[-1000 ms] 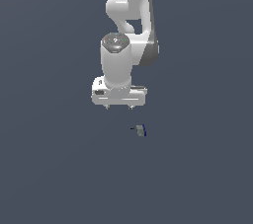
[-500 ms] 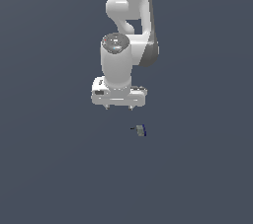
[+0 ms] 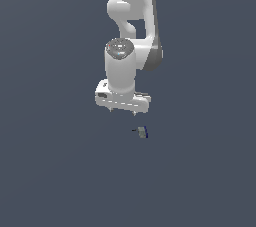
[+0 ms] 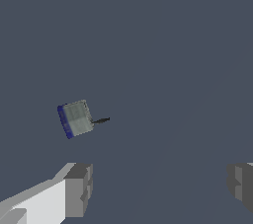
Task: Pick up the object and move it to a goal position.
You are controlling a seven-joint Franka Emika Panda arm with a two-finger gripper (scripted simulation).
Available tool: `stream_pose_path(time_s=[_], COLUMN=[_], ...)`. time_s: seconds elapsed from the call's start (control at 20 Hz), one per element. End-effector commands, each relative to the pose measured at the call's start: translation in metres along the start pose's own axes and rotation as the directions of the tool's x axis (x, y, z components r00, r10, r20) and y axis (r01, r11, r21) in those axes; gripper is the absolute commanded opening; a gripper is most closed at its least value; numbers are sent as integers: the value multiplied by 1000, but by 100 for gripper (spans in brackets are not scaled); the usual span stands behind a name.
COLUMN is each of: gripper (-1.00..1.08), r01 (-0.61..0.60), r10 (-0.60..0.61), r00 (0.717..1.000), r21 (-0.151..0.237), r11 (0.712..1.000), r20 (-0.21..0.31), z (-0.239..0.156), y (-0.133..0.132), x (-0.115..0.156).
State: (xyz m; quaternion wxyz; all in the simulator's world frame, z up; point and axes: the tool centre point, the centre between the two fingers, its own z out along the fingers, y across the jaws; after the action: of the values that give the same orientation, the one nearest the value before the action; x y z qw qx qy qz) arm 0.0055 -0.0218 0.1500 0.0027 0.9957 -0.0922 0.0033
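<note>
The object [image 3: 143, 132] is a tiny greyish block with a dark blue edge and a thin dark stub, lying on the dark grey floor. In the wrist view the object [image 4: 75, 118] lies apart from the fingers. My gripper [image 3: 123, 111] hangs on the white arm, above the object and a little toward the exterior view's left. Its two fingers [image 4: 78, 190] stand wide apart with nothing between them; the gripper is open and empty.
The white arm [image 3: 132, 31] rises behind the gripper to the top of the exterior view. The plain dark grey floor [image 3: 60, 171] spreads all around; no other objects show.
The gripper has shifted toward the exterior view's right, closer to the object, and its hand has turned slightly. The object has not moved.
</note>
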Motion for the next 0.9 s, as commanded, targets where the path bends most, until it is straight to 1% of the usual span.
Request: stream_pose_path(time_s=[0.0,0.2,0.4,0.6,0.85], gripper=[100,100,100,100,100], r01=[-54,-154,-254,-352,-468], r10=[54,154,254,352,468], r00=[999,988,967,936,884], r21=[2,4,6,6,6], r11=[999,988,967,936,884], r20=[1,4,7,10,13], z=[4,10,17,24,33], y=[-4,-10,-17,-24,-32], x=[1,3,6,7,10])
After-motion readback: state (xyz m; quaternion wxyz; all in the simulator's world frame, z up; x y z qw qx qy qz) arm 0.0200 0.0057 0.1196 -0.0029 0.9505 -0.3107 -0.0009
